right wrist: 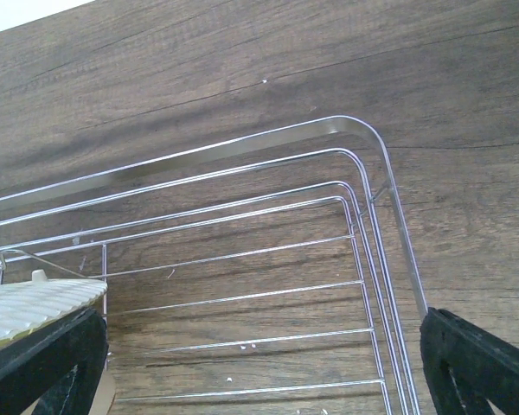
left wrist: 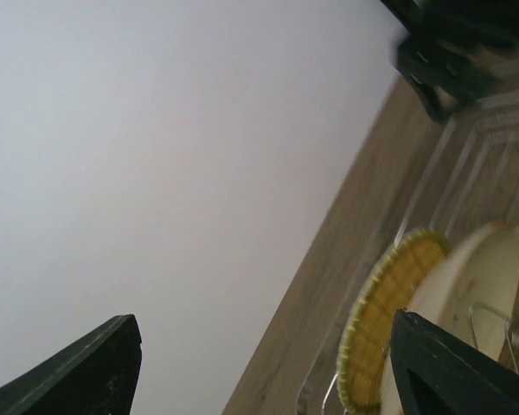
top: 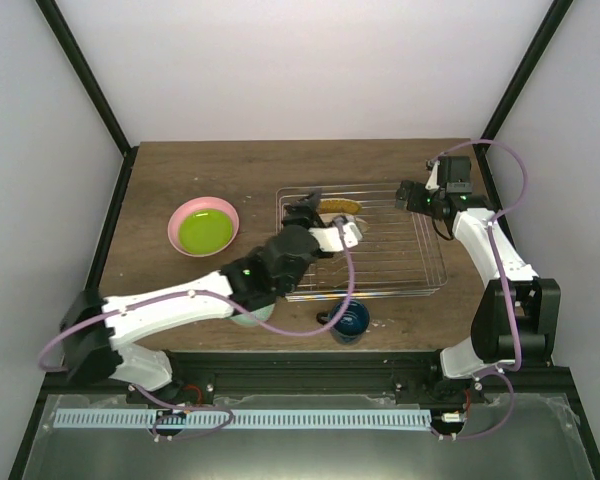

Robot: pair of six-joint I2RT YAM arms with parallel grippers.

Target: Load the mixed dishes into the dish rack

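Lime-green round plate (top: pixel 205 233); pink round plate (top: pixel 184 211); cream round plate; yellow round plate with ribbed rim; dark blue mug (top: pixel 352 320); silver wire rack (top: pixel 421 271); bench (top: pixel 180 170) shows brown wood grain.

1. The right gripper (right wrist: pixel 259 367) shows two dark fingers (right wrist: pixel 480 367) spread wide apart, with nothing between them.
2. Below and ahead of the fingers lies a rounded corner of the dish rack (right wrist: pixel 376 164), its silver wires resting on the brown wooden table (right wrist: pixel 242 69).
3. Just above the finger at the view's left edge, the ribbed rim of a yellow plate (right wrist: pixel 35 307) juts in, inside the rack's outline.
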